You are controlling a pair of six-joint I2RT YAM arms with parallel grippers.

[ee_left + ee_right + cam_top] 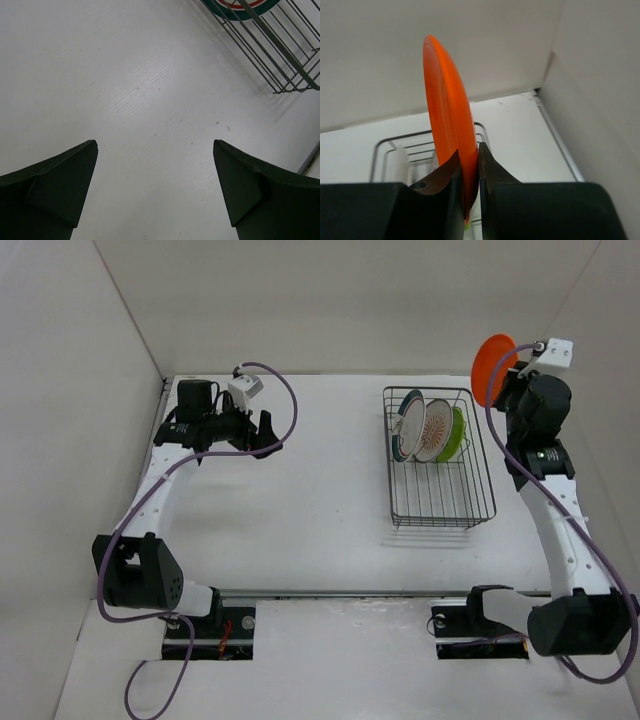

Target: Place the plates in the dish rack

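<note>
At the bottom of the overhead frame the two arm bases [205, 605] sit at the near edge of the white tabletop [300, 510]. Above them, right of centre, the black wire dish rack [440, 502] stands on the tabletop, its near half bare. Three plates stand on edge, close together, in its far half: the white plate with a dark green rim [408, 425] on the left, the white sunburst plate [436, 428] in the middle and the lime green plate [457, 435] on the right. At the upper left, well apart from the rack, the left pincer [264, 432] hangs over bare tabletop. It is released, its fingers spread wide with nothing between them. Its wrist view shows only tabletop below and a corner of the rack at the upper right of the frame. At the upper right of the overhead frame, just past the rack's far right corner, the right pincer [512, 372] is clenched on the rim of the orange plate [492, 368], which is on edge and lifted clear of the tabletop. In the right wrist view the plate rises edge-on from between the fingers, with the rack's wires visible behind it.
</note>
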